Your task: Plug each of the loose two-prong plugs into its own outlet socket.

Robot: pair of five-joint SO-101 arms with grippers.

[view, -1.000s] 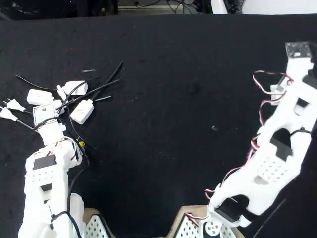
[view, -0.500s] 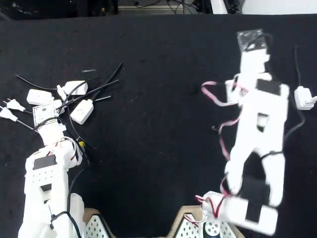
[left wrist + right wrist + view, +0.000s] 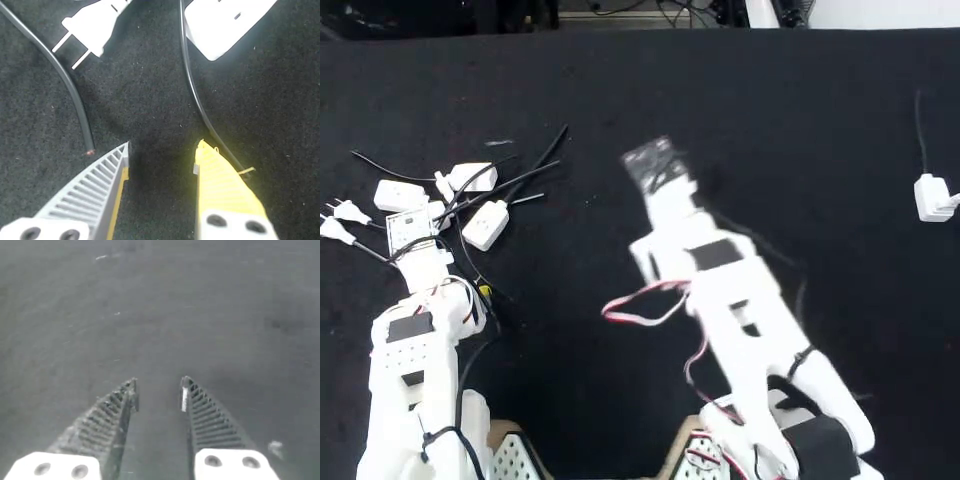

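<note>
K: Black-cloth bench [image 3: 620, 90]. Where do the plugs [image 3: 345, 213] lie?
M: Far left, tangled with the sockets [image 3: 485, 224] and cords. One corded white block [image 3: 930, 197] lies alone at the right edge.
K: Pincers?
M: Left pincer [image 3: 160, 150] is apart and empty over the cloth, near a plug [image 3: 90, 27]. Right pincer [image 3: 157, 385] is apart and empty, mid-bench.

2 white 2-prong plugs [image 3: 350, 212] lie loose beside white sockets [image 3: 486, 225], table's left

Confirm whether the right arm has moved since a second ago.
Yes. The right arm swung leftward in the high view, off the white corded block at the right edge, toward mid-table.
</note>
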